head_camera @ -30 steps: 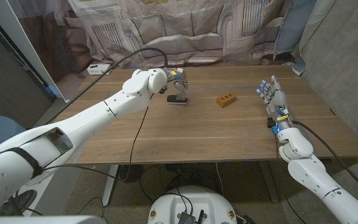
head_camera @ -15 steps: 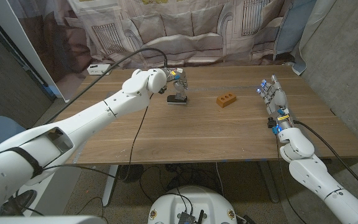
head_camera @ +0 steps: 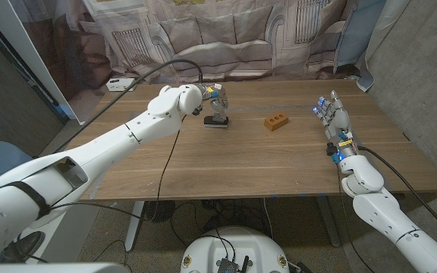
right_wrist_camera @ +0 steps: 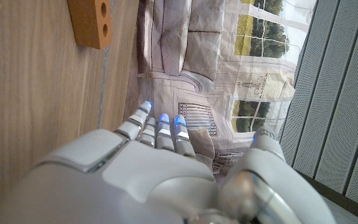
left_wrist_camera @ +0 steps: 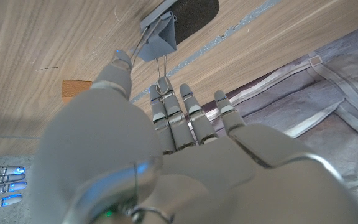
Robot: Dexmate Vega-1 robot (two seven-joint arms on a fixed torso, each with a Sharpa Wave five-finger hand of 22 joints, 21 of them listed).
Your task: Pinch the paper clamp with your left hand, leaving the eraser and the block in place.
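While the left hand (head_camera: 215, 100) pinches the paper clamp (head_camera: 216, 120), the block (head_camera: 277, 121) sits apart.

Glossy white arm shells, black cables, grey segmented left hand (left_wrist_camera: 166, 155), blue-lit fingertips on right hand (head_camera: 332, 114)

A brown wooden table (head_camera: 226, 163) with visible grain stands before a pale draped cloth printed with a sofa and windows. A grey textured wall (head_camera: 423, 68) rises beside it; a small white box (head_camera: 120, 84) sits at the table's far corner.
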